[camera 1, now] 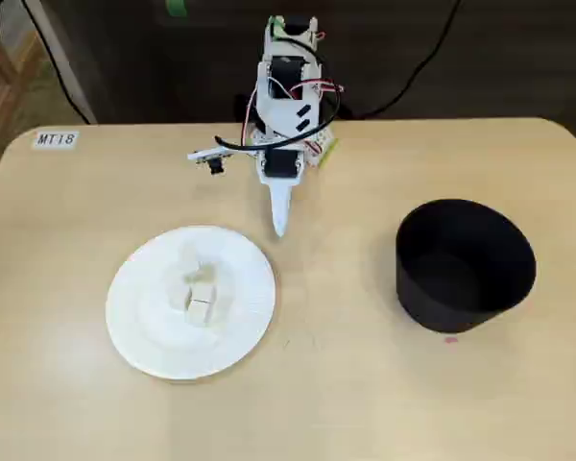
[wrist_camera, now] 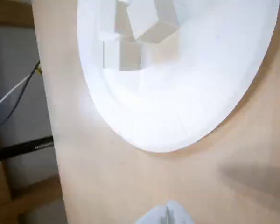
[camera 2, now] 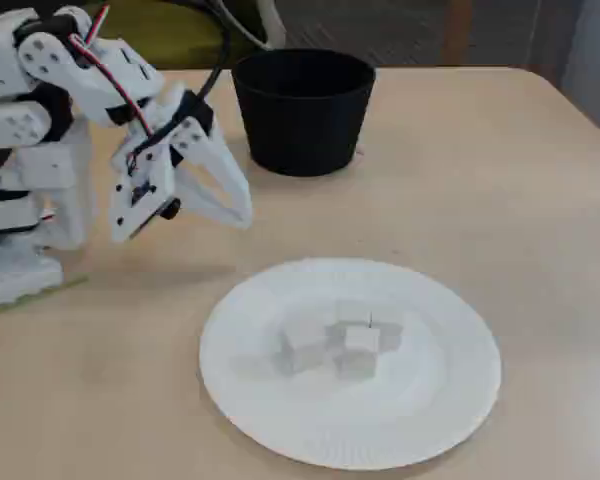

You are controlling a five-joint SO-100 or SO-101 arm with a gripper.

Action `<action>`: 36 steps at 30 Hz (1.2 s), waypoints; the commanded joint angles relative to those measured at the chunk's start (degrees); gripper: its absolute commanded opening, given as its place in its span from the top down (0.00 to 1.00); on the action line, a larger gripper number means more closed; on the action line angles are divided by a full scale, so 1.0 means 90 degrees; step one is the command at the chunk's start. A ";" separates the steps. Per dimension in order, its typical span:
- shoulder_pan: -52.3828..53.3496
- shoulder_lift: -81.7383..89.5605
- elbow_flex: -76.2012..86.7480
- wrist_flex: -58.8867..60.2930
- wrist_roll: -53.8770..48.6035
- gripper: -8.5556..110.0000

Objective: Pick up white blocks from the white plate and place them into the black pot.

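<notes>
My gripper (camera 2: 238, 212) hangs in the air off the plate's rim, fingers pressed together to a point and nothing between them; in the wrist view only the tip (wrist_camera: 167, 212) shows at the bottom edge, and it looks closed there too; I read this as the start of a reach, no block in hand yet.

The blocks (camera 2: 342, 340) sit bunched near the middle of the plate (camera 2: 270, 400), touching one another in a small heap; I count roughly four, though white on white makes the edges hard to split; from above they read as a pale clump (camera 1: 198, 288) on the plate (camera 1: 144, 336); the wrist camera has them (wrist_camera: 130, 42) at the top of its frame, blurred, so I am aimed at them but well back.

The pot (camera 1: 461, 288) stands apart, to the right of the plate in the view from above and behind my arm in the side view (camera 2: 302, 130); I cannot make out any block inside it.

Next I judge I must open up, drop over an outer block and close; the crowding could make me nudge its neighbours.
</notes>
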 commanded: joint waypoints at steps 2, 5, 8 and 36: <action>0.0078 -0.3096 -0.3262 0.0195 -0.0068 0.95; 0.0078 -0.3115 -0.3252 0.0186 -0.0078 0.95; 0.0039 -0.3154 -0.3252 0.0195 -0.0078 0.95; 0.2393 -0.8486 -0.8047 0.2969 0.0020 0.95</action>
